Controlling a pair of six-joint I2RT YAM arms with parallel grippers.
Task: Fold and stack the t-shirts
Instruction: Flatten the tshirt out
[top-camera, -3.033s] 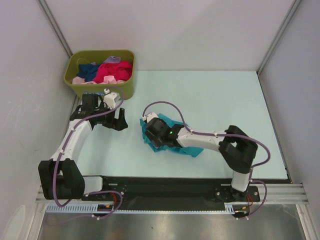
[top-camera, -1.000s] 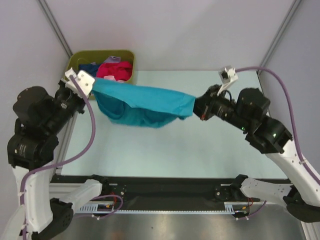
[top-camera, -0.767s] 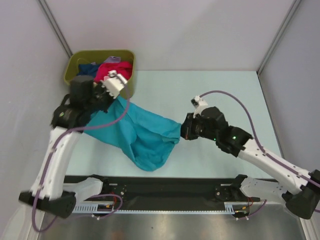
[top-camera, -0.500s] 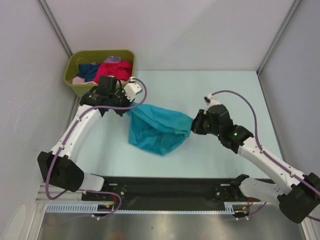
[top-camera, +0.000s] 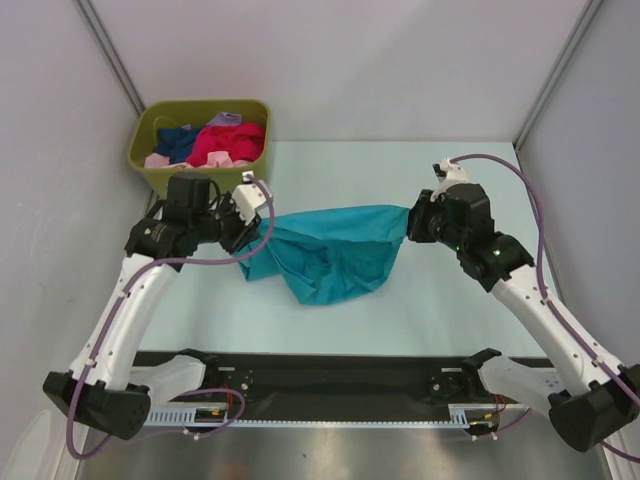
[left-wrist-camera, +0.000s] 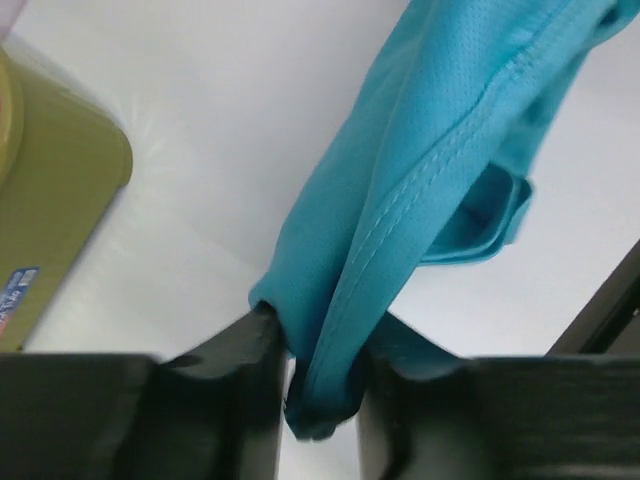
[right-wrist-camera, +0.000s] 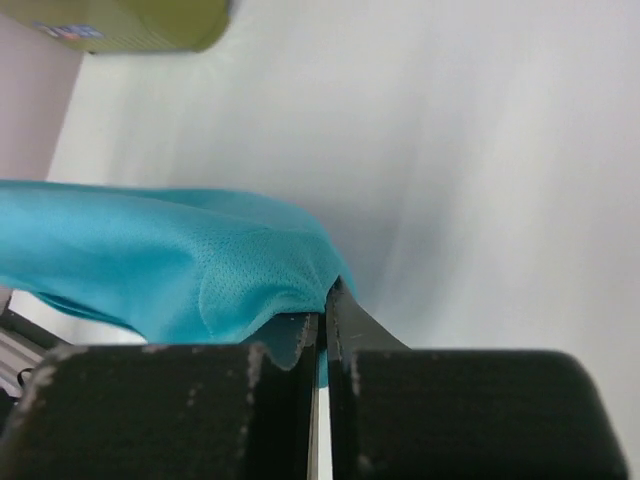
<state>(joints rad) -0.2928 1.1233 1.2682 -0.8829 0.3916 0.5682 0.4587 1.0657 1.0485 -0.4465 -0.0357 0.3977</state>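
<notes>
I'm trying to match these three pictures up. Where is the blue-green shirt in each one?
Top external: teal shirt at table centre, held between left gripper and right gripper.
Left wrist: teal shirt runs centre to upper right.
Right wrist: teal shirt fills lower left.
Shared landmark: olive bin.

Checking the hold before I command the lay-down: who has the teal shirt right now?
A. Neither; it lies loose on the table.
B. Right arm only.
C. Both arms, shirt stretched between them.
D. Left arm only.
C: the teal shirt spans from the left gripper to the right gripper, and each wrist view shows its cloth pinched between the jaws.
</notes>
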